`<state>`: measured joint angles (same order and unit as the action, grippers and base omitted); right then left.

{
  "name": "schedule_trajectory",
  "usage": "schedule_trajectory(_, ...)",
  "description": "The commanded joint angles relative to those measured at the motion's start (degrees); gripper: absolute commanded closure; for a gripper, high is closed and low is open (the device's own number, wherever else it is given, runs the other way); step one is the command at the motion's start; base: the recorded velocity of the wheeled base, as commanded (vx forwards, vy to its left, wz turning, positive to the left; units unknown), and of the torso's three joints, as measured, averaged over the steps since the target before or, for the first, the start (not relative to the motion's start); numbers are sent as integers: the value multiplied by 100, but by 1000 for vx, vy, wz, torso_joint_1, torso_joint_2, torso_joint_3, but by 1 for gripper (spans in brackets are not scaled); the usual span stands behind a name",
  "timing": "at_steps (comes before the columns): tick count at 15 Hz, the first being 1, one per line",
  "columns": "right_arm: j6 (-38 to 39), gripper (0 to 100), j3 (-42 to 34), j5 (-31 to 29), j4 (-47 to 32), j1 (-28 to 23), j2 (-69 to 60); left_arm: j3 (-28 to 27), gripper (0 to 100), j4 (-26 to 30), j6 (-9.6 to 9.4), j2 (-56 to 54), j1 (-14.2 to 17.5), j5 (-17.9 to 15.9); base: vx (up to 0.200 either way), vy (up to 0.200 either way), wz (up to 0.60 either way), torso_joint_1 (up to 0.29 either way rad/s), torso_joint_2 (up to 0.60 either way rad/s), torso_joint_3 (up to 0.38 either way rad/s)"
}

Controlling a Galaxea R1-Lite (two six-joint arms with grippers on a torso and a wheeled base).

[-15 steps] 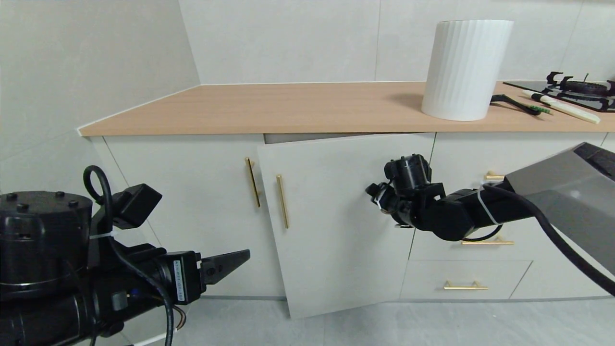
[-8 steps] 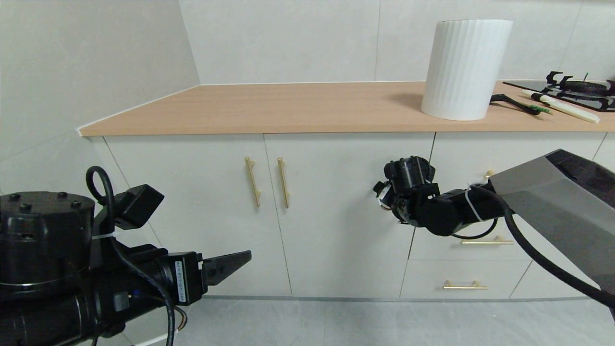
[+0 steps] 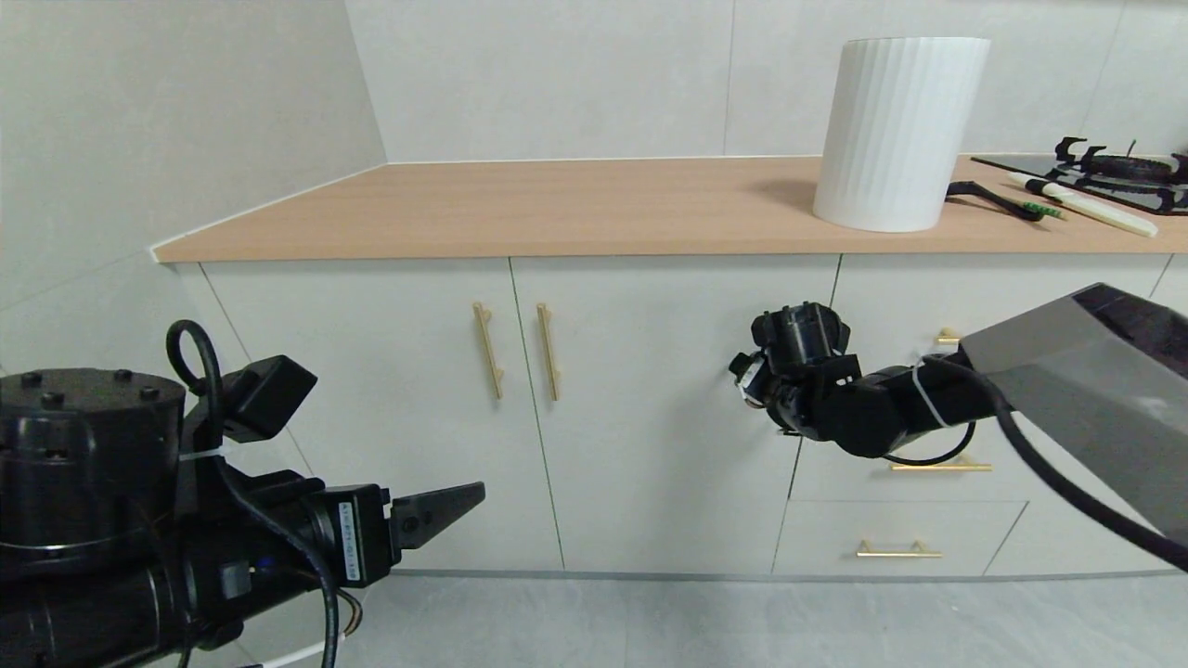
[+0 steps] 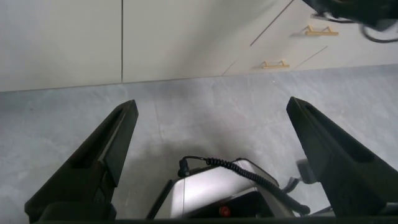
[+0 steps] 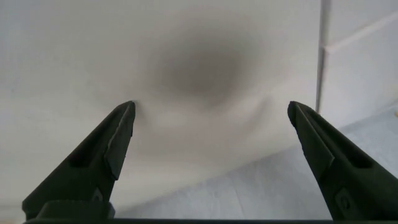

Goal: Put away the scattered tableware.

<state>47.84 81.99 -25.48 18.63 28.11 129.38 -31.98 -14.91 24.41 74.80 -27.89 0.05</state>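
Two hands spread wide: left hand (image 4: 211,104) low, right hand (image 5: 210,106) facing shut cabinet door (image 3: 650,417)

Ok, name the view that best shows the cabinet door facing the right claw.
The head view: the cabinet door shows whole, with its gold handle and the right claw near its panel. The right wrist view sees a bare, shadowed patch of it; the left wrist view catches cabinet fronts, which door unclear.

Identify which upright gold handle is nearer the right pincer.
The right-hand handle, on the door the right pincer faces; its twin hangs on the neighbouring door, farther left.
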Motion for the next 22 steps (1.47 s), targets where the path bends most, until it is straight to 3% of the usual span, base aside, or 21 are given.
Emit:
schedule_trajectory(1,-108,0,-1238,913,9,353,-1459,-10,0,-3,3,-1,3,4,0,0,0,0,0,0)
schedule_trajectory(2,-389,0,-1695,1282,9,476,-2031,-10,0,-3,3,-18,3,4,0,0,0,0,0,0)
schedule_trajectory(4,-1119,0,-2601,1396,27,625,-3068,-19,0,-12,-24,-89,3,21,0,0,0,0,0,0)
schedule_trajectory(5,-1119,0,-2601,1396,27,625,-3068,-19,0,-12,-24,-89,3,21,0,0,0,0,0,0)
schedule_trajectory(7,-1488,0,-3488,1379,27,573,-4606,7,0,-65,-235,-809,3,232,0,0,0,0,0,0)
schedule_trajectory(8,-1558,0,-4042,1300,18,344,-5564,95,0,-38,-542,-1354,100,241,0,0,0,0,0,0)
schedule_trajectory(10,-2287,0,-5053,1247,-17,-122,-7111,491,0,-38,-665,-2207,469,241,0,0,0,0,0,0)
schedule_trajectory(12,-3360,0,-6064,1300,-35,-588,-8675,939,0,41,-692,-3367,610,232,0,0,0,0,0,0)
schedule_trajectory(13,-3562,0,-6283,1300,-105,-693,-9132,1027,0,164,-735,-3771,680,241,0,0,0,0,0,0)
schedule_trajectory(16,-3957,0,-6380,1300,-1397,-1510,-11039,1000,0,1711,-1324,-5766,1190,224,0,0,0,0,0,0)
schedule_trajectory(18,-4256,0,-6354,1273,-2091,-1598,-11971,1027,0,2317,-1623,-6557,1603,171,0,0,0,0,0,0)
schedule_trajectory(19,-4441,0,-6354,1238,-2531,-1633,-12358,1018,0,2616,-1702,-6918,1708,145,0,0,0,0,0,0)
schedule_trajectory(21,-4476,0,-6406,834,-2715,-1748,-12349,1035,0,2774,-1729,-6918,1805,399,0,0,0,0,0,0)
schedule_trajectory(22,-4529,0,-6521,438,-2724,-1959,-12358,1035,0,2765,-1746,-6918,1805,821,0,0,0,0,0,0)
